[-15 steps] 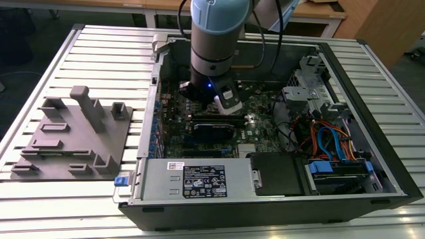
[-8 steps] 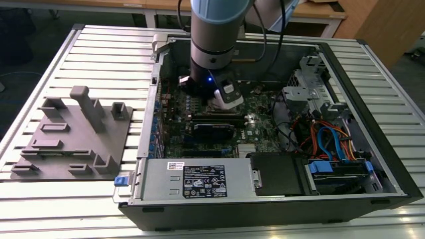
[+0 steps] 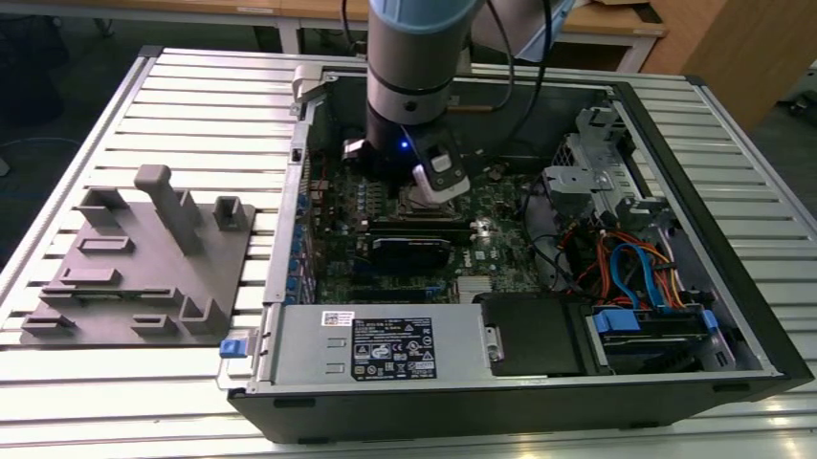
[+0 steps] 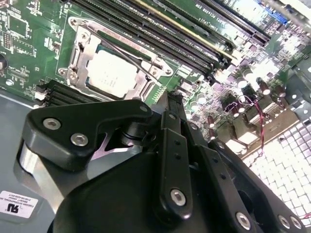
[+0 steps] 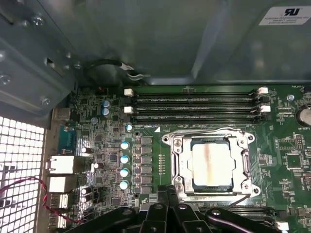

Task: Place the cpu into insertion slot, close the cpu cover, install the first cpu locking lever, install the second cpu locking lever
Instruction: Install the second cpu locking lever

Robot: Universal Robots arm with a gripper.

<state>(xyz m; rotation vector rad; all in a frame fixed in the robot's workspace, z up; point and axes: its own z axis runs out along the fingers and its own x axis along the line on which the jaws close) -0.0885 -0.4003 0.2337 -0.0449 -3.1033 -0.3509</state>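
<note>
the claw's black linkage sits nearest the lens in the second wrist view, fingers pressed together and empty, tips just beside the insertion slot. the cpu already lies seated there, the cpu cover closed over it. judging by the wire locking levers crossing the frame, the lever step is in hand; it calls for a precise push on thin wire.

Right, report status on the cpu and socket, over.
Claw hanging just above the board beside the insertion slot, holding nothing. Cpu seated, cpu cover down over it. Nothing in the way.
</note>
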